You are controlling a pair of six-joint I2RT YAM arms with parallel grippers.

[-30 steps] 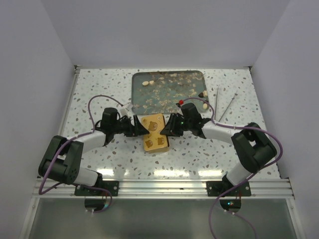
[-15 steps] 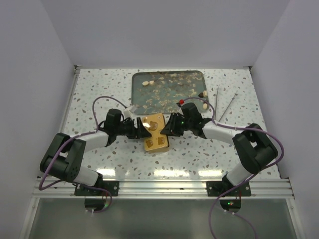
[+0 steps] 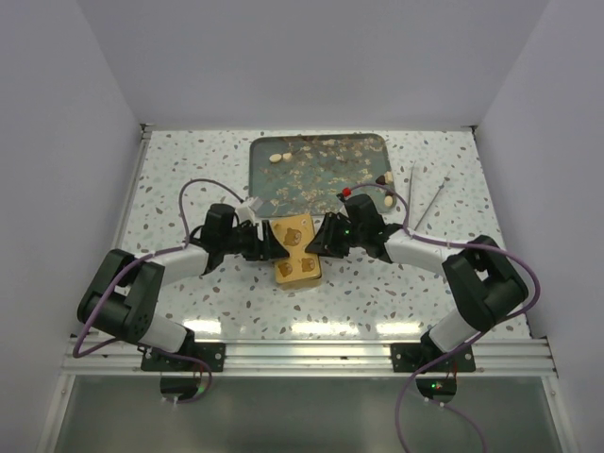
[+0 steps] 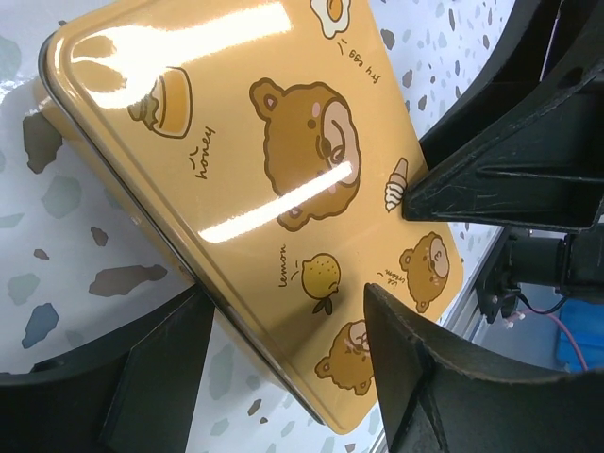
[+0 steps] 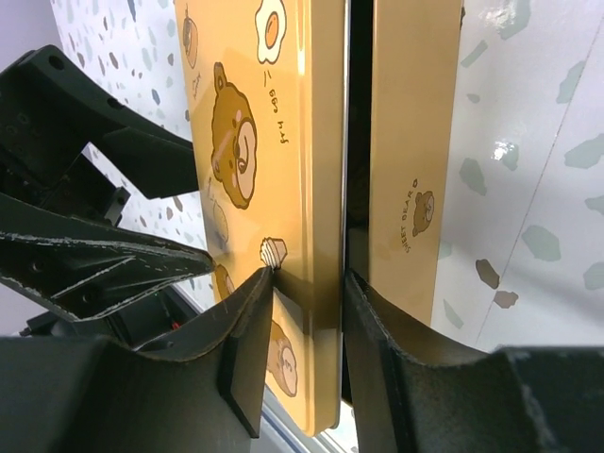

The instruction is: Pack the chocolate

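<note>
Right gripper: grasps the near edge of the lid of the gold tin, one finger on the printed bear face, the other tucked into the dark gap between lid and base; reaches in from the tin's right side in the top view; touches the lid's rim with a fingertip in the left wrist view.

Left gripper: straddles the opposite edge of the lid with its fingers spread wide, one low beside the tin's rim, the other over the printed face; cannot tell whether it presses on the lid or merely stands around it; faces the right gripper across the tin.

Gold tin: sits on the table, just in front of the teal tray, between the two grippers; shows bears, a honey pot, a lemon and a fried egg on its lid.

Chocolate: lies on the teal tray, none visible in the tin; two tan pieces at the far left corner; a dark piece and a cream piece near the right rim.

Pair of thin sticks: rests on the table to the right of the tray, apart from it.
</note>
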